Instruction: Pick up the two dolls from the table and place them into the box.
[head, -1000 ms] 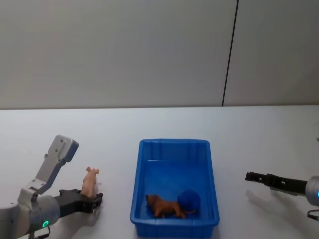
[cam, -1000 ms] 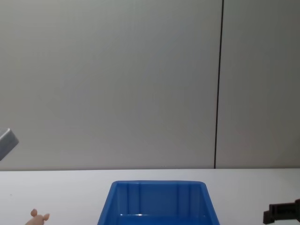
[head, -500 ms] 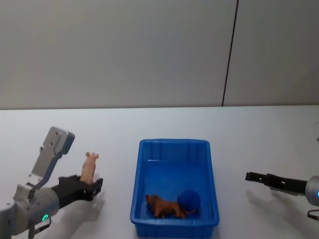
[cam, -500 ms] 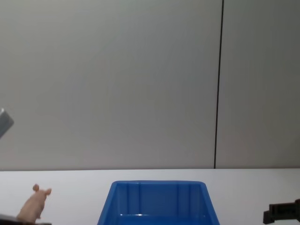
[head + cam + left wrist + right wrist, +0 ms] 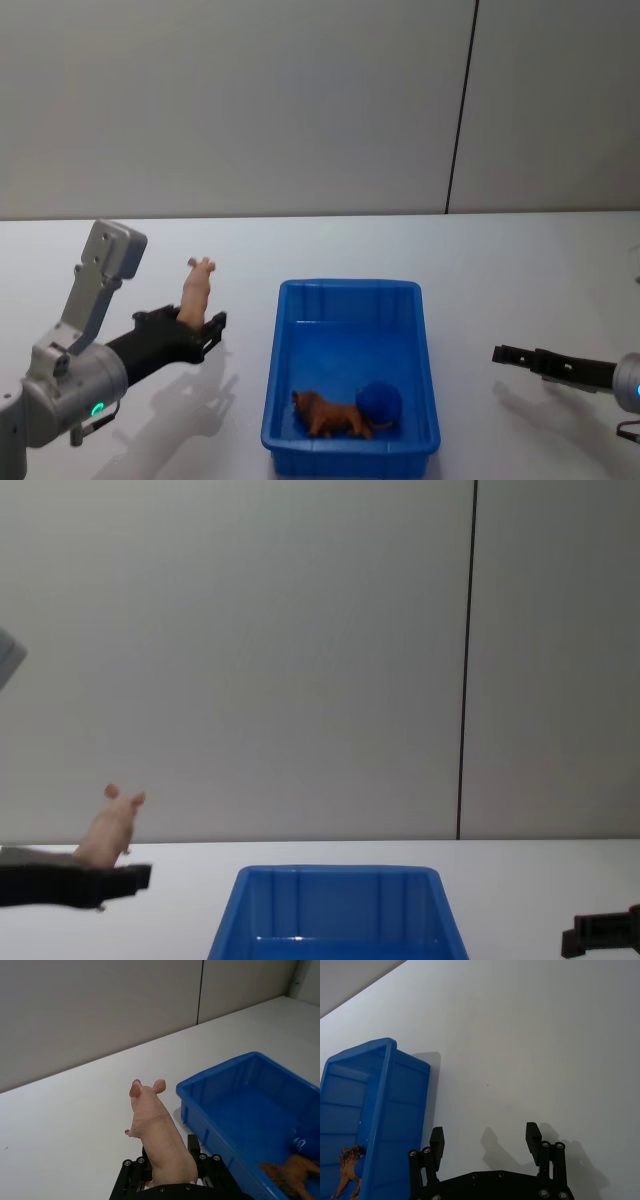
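The left gripper (image 5: 200, 328) reaches forward from the left arm, raised above the table (image 5: 330, 245), its black fingers (image 5: 131, 1172) closed on the hind end of the pink pig doll (image 5: 156, 1132), whose snout points up and away from the wrist. The right gripper (image 5: 485, 1140) hangs low over the table on the right, its two fingers spread wide apart with nothing between them.

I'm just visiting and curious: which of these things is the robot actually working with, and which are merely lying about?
Job:
pink pig doll, held in the left gripper
blue box
white table

Lying about:
brown lion doll, in the blue box
blue round thing, beside the lion
right gripper, idle, open
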